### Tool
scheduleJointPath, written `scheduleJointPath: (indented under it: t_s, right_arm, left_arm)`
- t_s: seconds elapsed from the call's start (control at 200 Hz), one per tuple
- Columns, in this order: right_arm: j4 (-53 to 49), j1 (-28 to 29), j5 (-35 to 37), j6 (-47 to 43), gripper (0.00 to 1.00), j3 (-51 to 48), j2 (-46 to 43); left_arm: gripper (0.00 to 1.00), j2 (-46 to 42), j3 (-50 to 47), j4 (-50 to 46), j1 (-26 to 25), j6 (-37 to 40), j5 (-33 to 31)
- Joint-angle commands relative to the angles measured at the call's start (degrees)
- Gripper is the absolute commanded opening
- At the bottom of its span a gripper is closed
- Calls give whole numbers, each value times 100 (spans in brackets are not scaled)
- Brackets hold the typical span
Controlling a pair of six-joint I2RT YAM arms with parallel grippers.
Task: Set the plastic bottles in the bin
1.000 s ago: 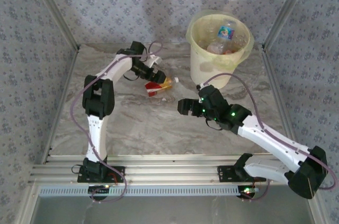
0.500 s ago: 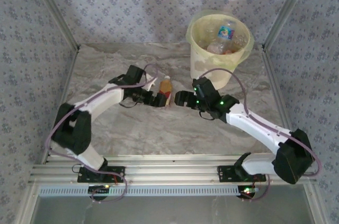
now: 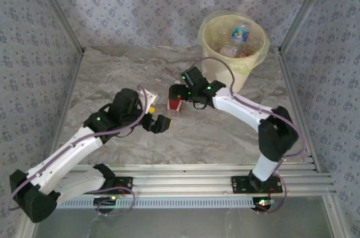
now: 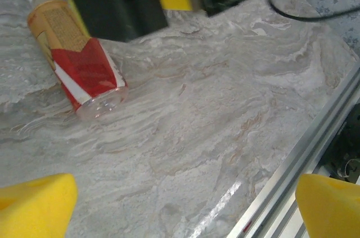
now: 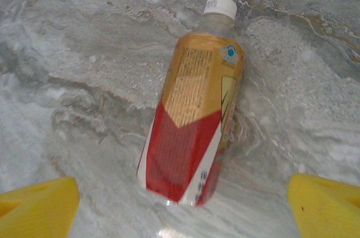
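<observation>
Two matching robot arms, the left arm and the right arm, pair glossy white link shells with chunky black joint housings, several dotted with small green lights. A mauve cable loops loosely along each, starting from black base brackets on the aluminium rail. The black left end effector and right end effector carry bright yellow, wedge-shaped fingertips.

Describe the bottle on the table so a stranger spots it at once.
Find the cream bin at the far right of the marble table. Left of it and nearer, a bottle lies on its side. White cap, gold-and-red label; unlike the other bottles, it is outside the bin.
</observation>
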Motion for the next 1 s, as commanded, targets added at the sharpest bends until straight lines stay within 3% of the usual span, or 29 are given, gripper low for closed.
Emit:
scheduleJointPath:
  t_s: [0.0, 0.25, 0.59, 0.934, 0.994]
  right_arm:
    - [-406, 54, 346, 121, 97, 502, 624]
    - [-468, 125, 387, 157, 97, 1236, 1674]
    - [-756, 181, 451, 199, 91, 1804, 2436]
    - [-909, 220, 895, -29, 68, 1988, 2150]
    - [-893, 222, 982, -440, 66, 1992, 1915]
  left_arm:
    - [100, -480, -378, -290, -147, -85, -605]
    - [100, -1425, -818, 11, -321, 66, -851]
    - [100, -1428, -765, -56, -416, 127, -888]
    - [100, -1574, -774, -63, -545, 161, -1032]
    - [100, -1591, -783, -54, -554, 161, -1054]
